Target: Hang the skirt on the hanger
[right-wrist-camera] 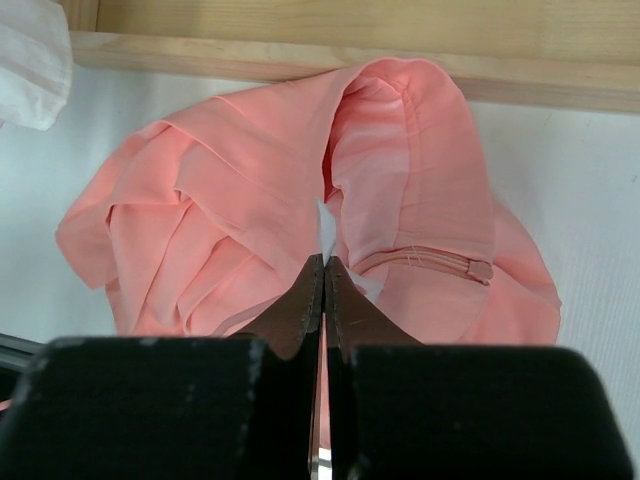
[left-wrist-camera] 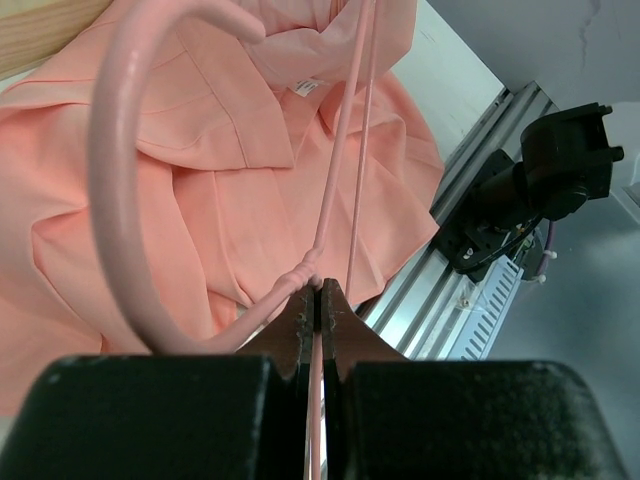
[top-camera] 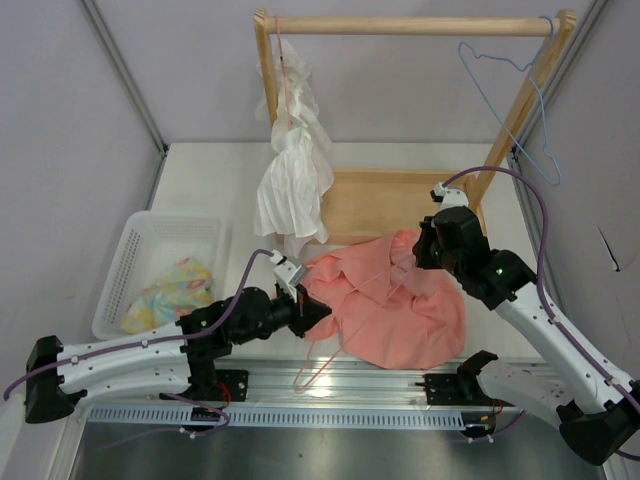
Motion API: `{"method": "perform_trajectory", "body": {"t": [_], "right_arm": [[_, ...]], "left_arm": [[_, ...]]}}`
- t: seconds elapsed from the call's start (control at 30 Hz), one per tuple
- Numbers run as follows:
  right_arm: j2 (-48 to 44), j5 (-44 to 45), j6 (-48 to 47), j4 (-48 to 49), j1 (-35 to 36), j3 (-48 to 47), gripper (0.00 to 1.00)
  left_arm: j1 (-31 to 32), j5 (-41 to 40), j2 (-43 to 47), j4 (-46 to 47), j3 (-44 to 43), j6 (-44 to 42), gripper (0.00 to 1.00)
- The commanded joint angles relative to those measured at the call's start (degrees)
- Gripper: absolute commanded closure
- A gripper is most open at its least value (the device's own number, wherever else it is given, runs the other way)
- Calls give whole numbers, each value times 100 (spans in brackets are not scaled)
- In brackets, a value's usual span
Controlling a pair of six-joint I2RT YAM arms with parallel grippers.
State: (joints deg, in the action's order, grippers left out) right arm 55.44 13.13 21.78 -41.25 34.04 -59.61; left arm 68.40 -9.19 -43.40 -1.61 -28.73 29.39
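Skirt (top-camera: 400, 305) lies bunched on your table (top-camera: 210, 170), near the front edge, between the two arms and just before the base of the wooden rack (top-camera: 410, 25). Its far right edge is raised a little off the table. The rack stands at the back of the table, and a white garment (top-camera: 295, 170) hangs from the left end of its top bar. A white basket (top-camera: 175, 215) sits at the table's left side, well apart from the skirt, with a patterned cloth (top-camera: 170, 290) inside.

Your right gripper (right-wrist-camera: 323, 265) is at the skirt's far right edge, jaws closed on a fold of the fabric. Your left gripper (left-wrist-camera: 320, 290) is at the skirt's near left edge, jaws closed on the hanger (left-wrist-camera: 108, 200), pinching the wire just beside the twist at its neck. The hanger's hook curves above the skirt. Part of its wire reaches over the metal rail (top-camera: 400, 372) at the near edge. A small white label (left-wrist-camera: 305, 87) shows on the skirt.
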Motion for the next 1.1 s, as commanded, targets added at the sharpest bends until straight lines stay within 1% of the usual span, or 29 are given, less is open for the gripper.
{"method": "perform_trajectory", "body": {"t": [0.0,0.27,0.6,0.8,1.07], "right_arm": [[-51,59,-51,188,50,-33,100],[-51,85,-51,162,94,-24,100],[-68,129,-60,91,147,20,100],[-95,155,-69,12,155,29,100],[-121,278,-77,-49,155,64,100]], "left_arm": [[24,49,-37,459,-300,-144,100],[-116,40,-64,477,-352,-109,100],[-406,321,-134,951,-194,-12,100],[-626,523,-195,1118,-177,6,100],[-732,813,-108,1251,-71,-12,100]]}}
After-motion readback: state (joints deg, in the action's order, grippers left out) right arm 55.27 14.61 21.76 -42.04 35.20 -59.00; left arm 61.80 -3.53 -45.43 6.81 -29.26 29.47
